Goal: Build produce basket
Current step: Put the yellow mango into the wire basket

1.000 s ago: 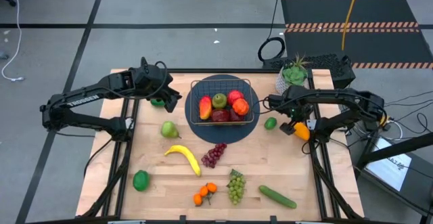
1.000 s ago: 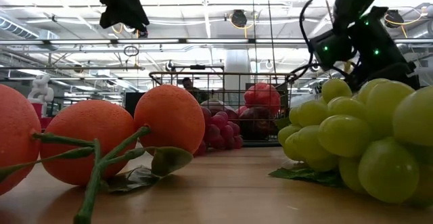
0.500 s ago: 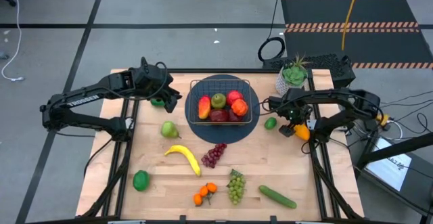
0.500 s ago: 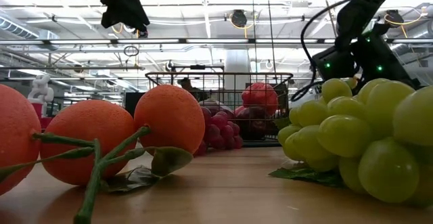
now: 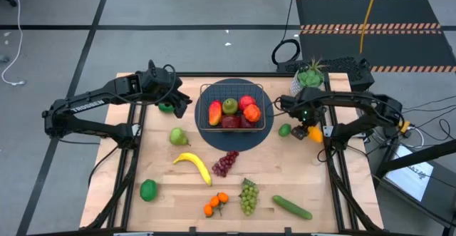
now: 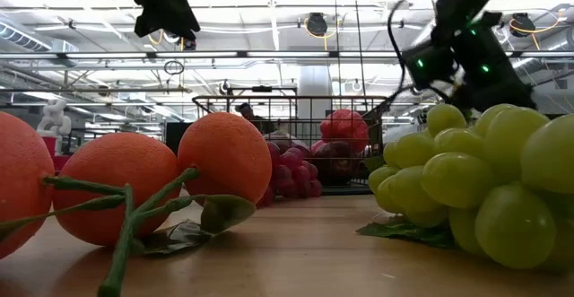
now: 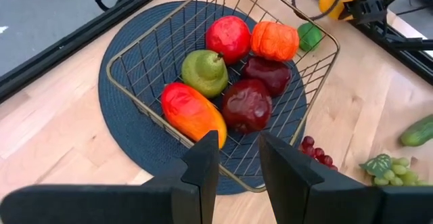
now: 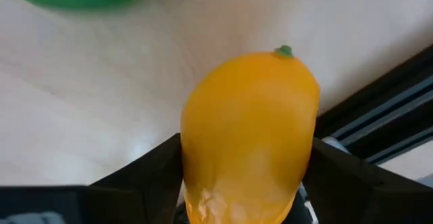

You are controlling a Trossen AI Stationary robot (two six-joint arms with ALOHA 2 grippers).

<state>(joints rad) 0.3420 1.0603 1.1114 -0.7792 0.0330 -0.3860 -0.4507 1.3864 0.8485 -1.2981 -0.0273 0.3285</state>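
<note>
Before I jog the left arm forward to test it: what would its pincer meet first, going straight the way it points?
Probably the basket. The left pincer looks past its near rim at the orange-red fruit and dark red apple inside. Height is unclear, so it could meet rim or fruit first.

White "TROSSEN" lettering along the left arm (image 5: 89, 106), seen from above.

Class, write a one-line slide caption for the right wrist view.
Right gripper closed around a yellow-orange fruit with a small green stem tip, above the wooden table.
</note>
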